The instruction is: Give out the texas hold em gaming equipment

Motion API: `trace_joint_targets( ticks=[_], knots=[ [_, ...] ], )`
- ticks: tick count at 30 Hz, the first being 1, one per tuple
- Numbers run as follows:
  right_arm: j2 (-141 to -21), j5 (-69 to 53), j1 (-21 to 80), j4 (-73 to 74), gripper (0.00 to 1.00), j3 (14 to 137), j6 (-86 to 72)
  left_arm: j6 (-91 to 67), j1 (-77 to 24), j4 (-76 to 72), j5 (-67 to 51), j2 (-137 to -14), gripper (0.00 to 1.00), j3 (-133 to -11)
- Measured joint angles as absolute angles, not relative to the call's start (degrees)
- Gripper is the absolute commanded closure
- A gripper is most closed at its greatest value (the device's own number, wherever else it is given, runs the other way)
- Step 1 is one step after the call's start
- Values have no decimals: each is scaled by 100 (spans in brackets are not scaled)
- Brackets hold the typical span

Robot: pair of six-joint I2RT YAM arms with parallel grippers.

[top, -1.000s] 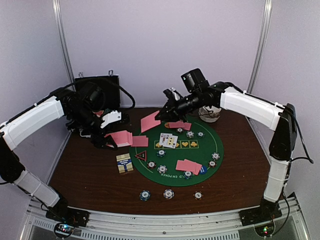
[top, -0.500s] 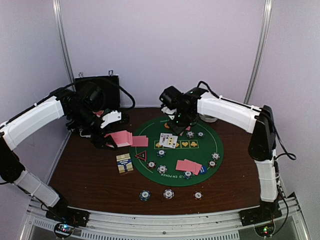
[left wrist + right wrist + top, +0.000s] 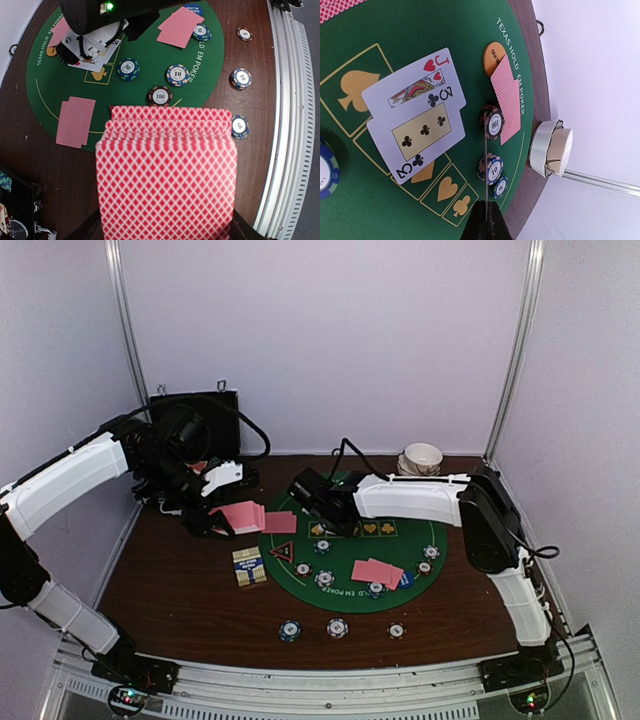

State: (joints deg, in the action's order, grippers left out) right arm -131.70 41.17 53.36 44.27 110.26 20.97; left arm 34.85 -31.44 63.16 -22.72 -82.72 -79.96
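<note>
Lettering along the rim of the round green felt mat (image 3: 150, 55) reads "TEXAS HOLD EM POKER". On the mat, a face-up white playing card (image 3: 395, 82) shows J and a red heart, and the overlapping white card (image 3: 422, 132) shows 3 and black clubs. A black-edged round chip (image 3: 160, 96) at the mat's rim reads 100. A blue-and-orange chip (image 3: 178, 75) beside it reads 10.
</note>
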Motion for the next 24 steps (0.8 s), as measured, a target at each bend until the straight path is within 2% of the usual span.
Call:
trace_joint_targets(
  ticks=[9, 13, 15, 17, 24],
  knots=[
    [-13229, 4215, 5369, 3992, 44, 10530, 2366, 3485, -3144, 6318, -2274, -8272, 100, -7996],
    [-13209, 4156, 5404, 3927, 31, 10462, 2335, 3485, -3144, 6318, -2276, -8272, 100, -7996],
    [-13152, 4108, 5415, 3935, 14, 10431, 2268, 3485, -3144, 6318, -2276, -8272, 100, -7996],
    [-13023, 4047, 5415, 3946, 1, 10414, 2182, 3485, -3144, 6318, -2279, -8272, 100, -7996],
    [-12164, 3726, 5334, 4287, 1, 10787, 1039, 3485, -3144, 6318, -2294, -8272, 100, -7999]
  ],
)
